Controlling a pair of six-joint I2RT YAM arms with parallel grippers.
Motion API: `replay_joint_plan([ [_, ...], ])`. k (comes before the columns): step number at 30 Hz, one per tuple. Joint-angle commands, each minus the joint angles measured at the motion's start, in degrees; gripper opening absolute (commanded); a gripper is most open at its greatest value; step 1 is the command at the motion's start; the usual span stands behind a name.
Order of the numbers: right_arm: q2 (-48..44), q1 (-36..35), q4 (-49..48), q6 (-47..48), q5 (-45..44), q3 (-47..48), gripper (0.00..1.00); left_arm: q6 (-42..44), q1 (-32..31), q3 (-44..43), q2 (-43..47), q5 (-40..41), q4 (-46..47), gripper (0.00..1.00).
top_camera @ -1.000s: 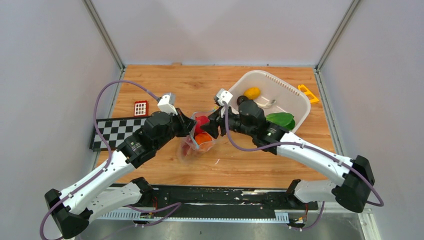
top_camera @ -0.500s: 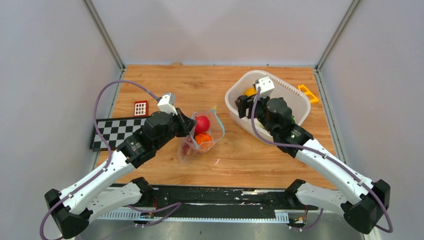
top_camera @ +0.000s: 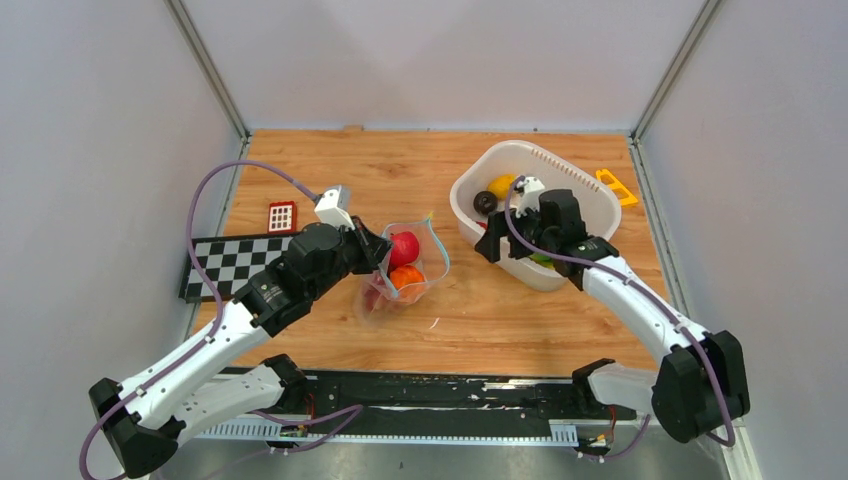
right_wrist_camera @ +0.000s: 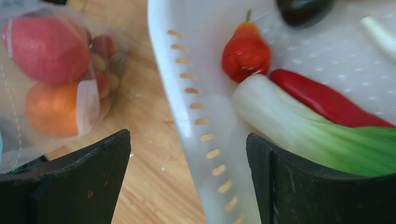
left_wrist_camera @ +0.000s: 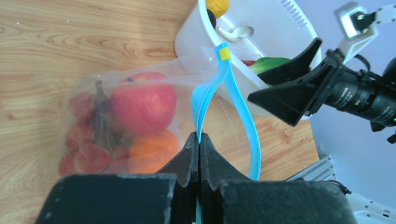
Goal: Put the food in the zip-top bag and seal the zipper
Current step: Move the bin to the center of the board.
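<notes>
The wooden bench (top_camera: 340,170) carries all items. The left arm (top_camera: 215,340) reaches in from the near left corner; the right arm (top_camera: 640,310) reaches in from the near right corner. A white plastic basket (top_camera: 580,180) sits toward the far right corner. A checkerboard mat (top_camera: 230,262) lies at the left edge. The zip-top bag (top_camera: 376,300) stands mouth-open near the middle of the bench, just left of the basket. The basket holds a leafy green vegetable (right_wrist_camera: 303,130), a red chili (right_wrist_camera: 327,102), a small red pepper (right_wrist_camera: 246,51), a yellow lemon (top_camera: 502,186) and a dark purple piece (top_camera: 485,202). The bag holds a red apple (left_wrist_camera: 142,109), an orange tangerine (left_wrist_camera: 152,151) and a red grape bunch (left_wrist_camera: 88,135). The left jaws are pressed together, pinching the teal zipper (left_wrist_camera: 243,116) partway along the bag mouth's left side. The right jaws are spread wide and hold nothing; they straddle the basket's left wall, one finger over the bench, one over the basket interior.
</notes>
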State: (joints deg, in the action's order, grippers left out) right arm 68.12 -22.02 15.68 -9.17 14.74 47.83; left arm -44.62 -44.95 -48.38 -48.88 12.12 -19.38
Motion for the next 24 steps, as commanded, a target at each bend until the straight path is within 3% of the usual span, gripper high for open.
replay_joint_plan([
  [1, 3.21, 0.05, -0.69, -1.58, 15.73, -0.71, 0.94, 0.63, -0.01, -1.1, 0.95, 0.93, 2.31, 0.0],
  [7, 5.81, -2.02, -6.35, -5.1, 23.82, -2.24, 0.94, 0.58, 0.01, -1.12, 0.44, 0.2, 2.43, 0.0],
  [13, 5.07, -7.5, -10.75, -10.53, 21.16, -1.45, 0.94, 0.31, 0.03, -0.68, 1.34, 1.01, 2.33, 0.0],
  [20, 1.58, -12.1, -16.79, -16.44, 10.51, -1.86, 0.95, 0.15, 0.04, -0.93, 1.27, 1.15, 2.24, 0.0],
  [24, -1.63, -12.1, -10.8, -13.02, -8.49, 0.69, 0.94, 0.02, 0.01, -0.93, 1.34, 1.07, 2.13, 0.0],
])
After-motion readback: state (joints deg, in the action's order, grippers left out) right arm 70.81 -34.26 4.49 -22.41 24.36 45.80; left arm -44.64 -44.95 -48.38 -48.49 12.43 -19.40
